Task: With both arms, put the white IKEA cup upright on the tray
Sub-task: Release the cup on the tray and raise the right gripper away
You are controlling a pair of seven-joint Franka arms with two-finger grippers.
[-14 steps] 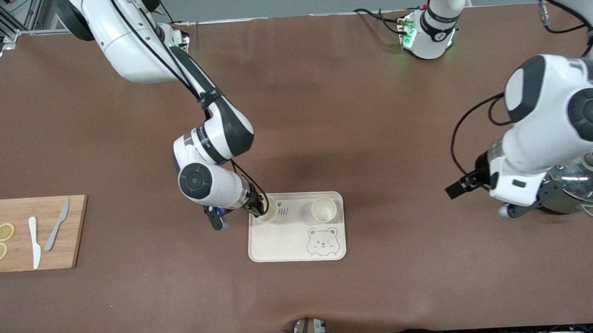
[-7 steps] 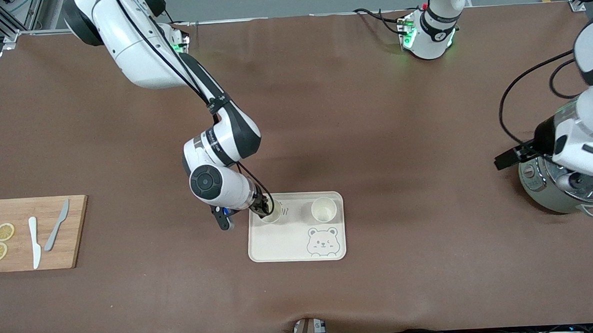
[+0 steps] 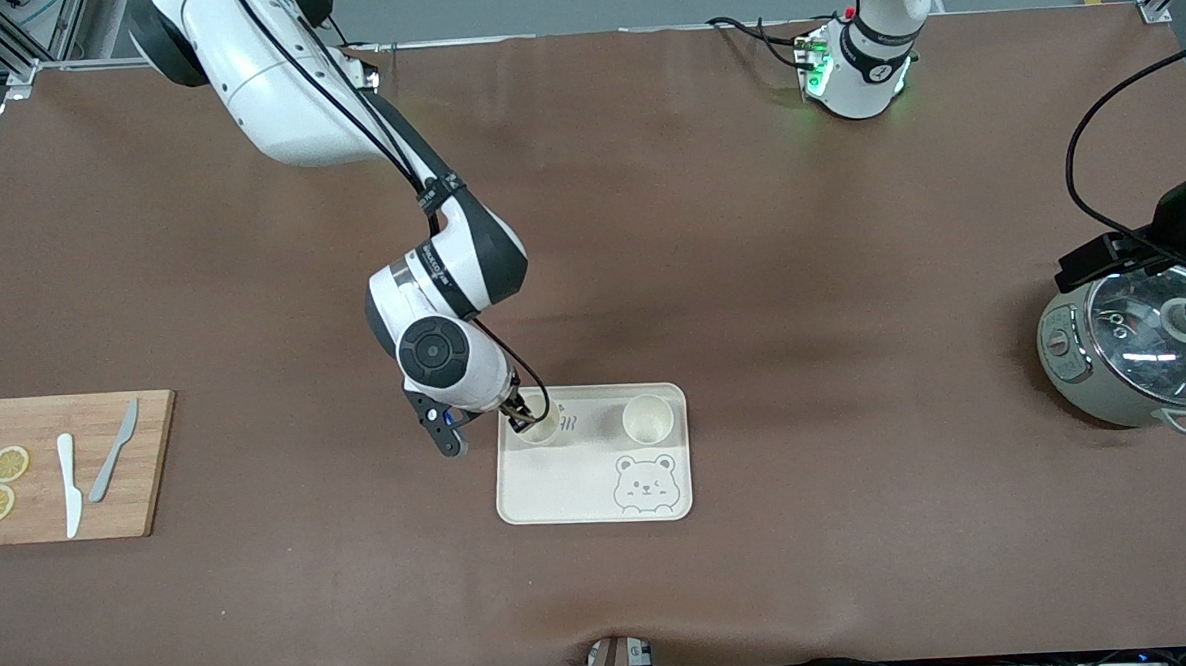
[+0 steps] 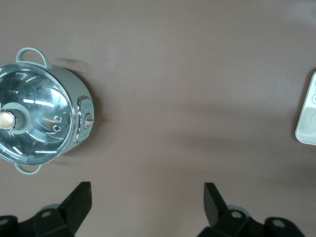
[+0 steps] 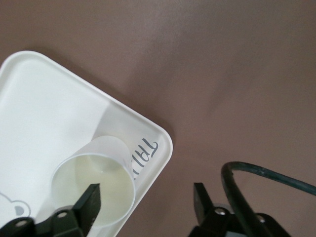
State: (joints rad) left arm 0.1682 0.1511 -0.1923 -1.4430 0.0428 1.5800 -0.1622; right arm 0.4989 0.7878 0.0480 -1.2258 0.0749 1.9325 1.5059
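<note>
Front view: two cups upright on tray (image 3: 593, 473), one (image 3: 647, 419) at the corner toward the left arm's end, the other (image 3: 537, 420) at the corner toward the right arm's end, under right gripper (image 3: 518, 413). Right wrist view: right gripper fingers (image 5: 92, 200) spread wide, one over that cup's mouth, the other off the tray's edge, not clamping the cup. Left wrist view: left gripper (image 4: 147, 197) wide open, holding nothing, up over bare table near pot (image 4: 42, 116), well apart from tray.
</note>
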